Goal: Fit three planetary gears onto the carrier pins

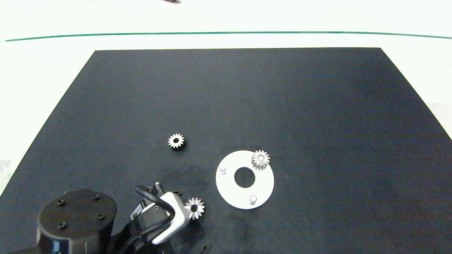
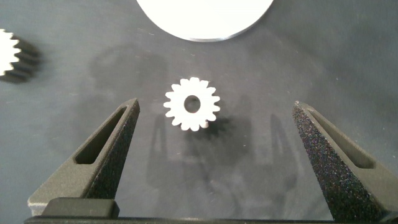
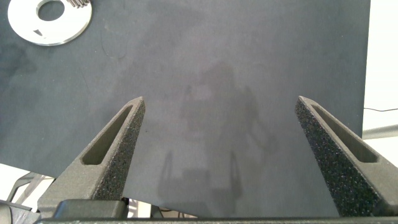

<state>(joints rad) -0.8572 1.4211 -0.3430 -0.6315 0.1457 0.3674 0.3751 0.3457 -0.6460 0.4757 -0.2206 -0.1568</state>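
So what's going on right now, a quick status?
Left gripper open over a loose gear beside the white disc. One gear on a pin, third loose. Right gripper open, idle. Nothing blocking.

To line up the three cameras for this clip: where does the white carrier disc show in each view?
Head view: the white disc lies low and right of centre, one gear on its far pin.
Left wrist view: only its rim at the top edge, beyond the open left gripper.
Right wrist view: top-left corner.
Shared landmark: the black mat.

Shiny metal gears (image 1: 194, 208), matt black mat (image 1: 317, 106)
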